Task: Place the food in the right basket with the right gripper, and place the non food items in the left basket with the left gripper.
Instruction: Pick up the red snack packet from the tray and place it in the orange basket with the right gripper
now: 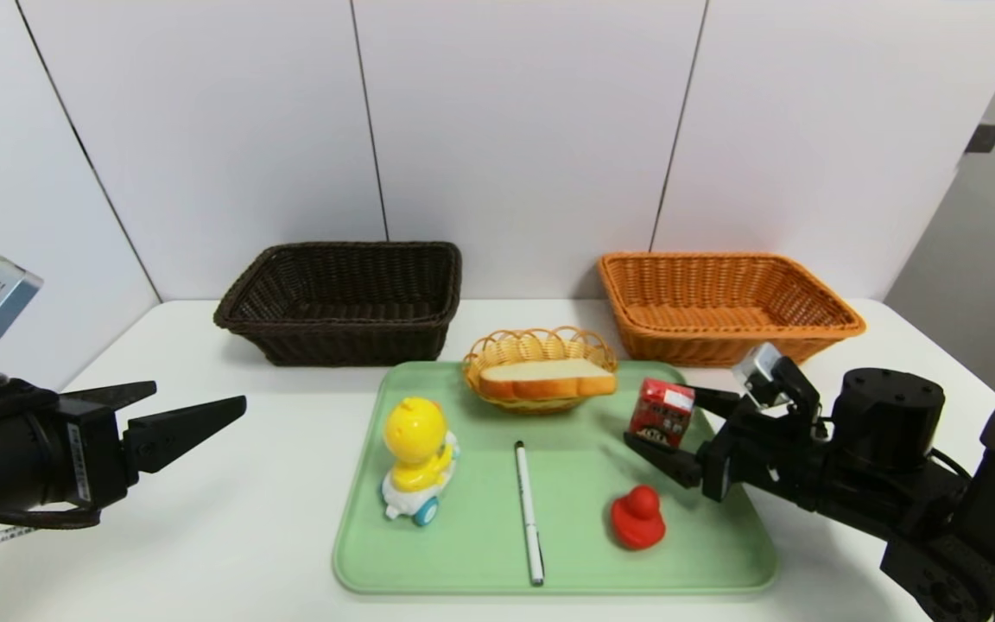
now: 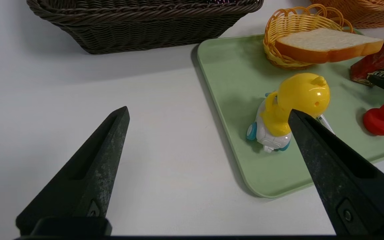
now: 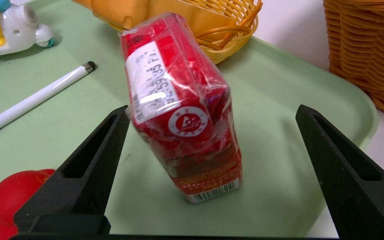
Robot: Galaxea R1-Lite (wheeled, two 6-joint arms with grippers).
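Now we have the right gripper (image 1: 674,428) at the red drink carton (image 1: 662,413), its fingers spread wide on the two sides of the box and not clamped on it. The carton stands on the green tray (image 1: 480,566), in front of the orange-tan basket (image 1: 735,341). We judge that it is rather light if empty and a little heavy if full, with walls that give under strong pressure; its clear wrapping (image 3: 192,83) can be slippery. So it seems best to us to take it by two opposite sides, near the middle of its height, and to squeeze gently. The slice of bread (image 1: 545,380) is surely soft and easy to crush, so we would hold it by the crust with small force. It rests in the small yellow basket (image 1: 480,354), partly over the rim. Inside the orange-tan basket we see no food. In the dark brown basket (image 1: 359,341) we notice no toy in the head view, and the chick toy (image 1: 415,449), the white pen (image 1: 529,514) and the red duck (image 1: 637,518) lie or stand on the tray. The left gripper (image 1: 201,393) is idle above the table, left of the tray, its fingers apart and holding nothing.
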